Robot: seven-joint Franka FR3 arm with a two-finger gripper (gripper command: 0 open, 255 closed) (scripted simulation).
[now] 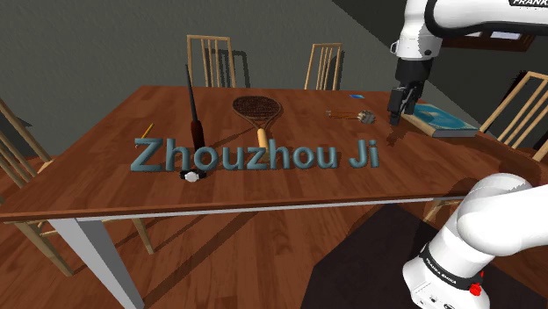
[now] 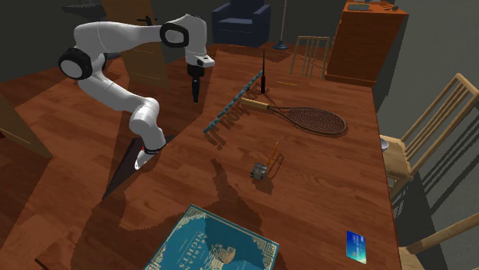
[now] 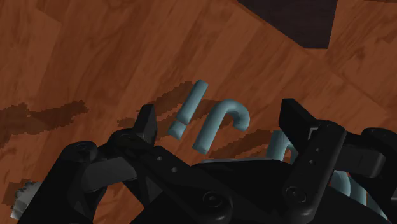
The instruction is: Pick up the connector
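Reddish-brown wood-grain tabletop (image 1: 105, 189) carries raised blue-grey lettering (image 1: 255, 155), a racket (image 1: 257, 109) and a blue book (image 1: 443, 120); pale wooden chairs (image 1: 211, 60) and dark grey walls (image 1: 88, 44) surround it. The small grey connector (image 1: 364, 115) lies on the tabletop between racket and book. The claw (image 1: 394, 112) hangs above the tabletop near the connector, fingers wide apart, gripping nothing.

A brown wooden surface (image 1: 79, 189) on a white leg (image 1: 101, 259) stands over a wooden plank floor (image 1: 263, 259). Pale slat-back chairs stand around it: a far left chair (image 1: 209, 58), a far right chair (image 1: 323, 65), a right-side chair (image 1: 525, 110) and a left-side chair (image 1: 18, 154). Dark grey walls (image 1: 79, 44) rise behind. In the second exterior view, a blue armchair (image 2: 240, 21) and an orange-brown wooden cabinet (image 2: 365, 42) stand beyond the far end.
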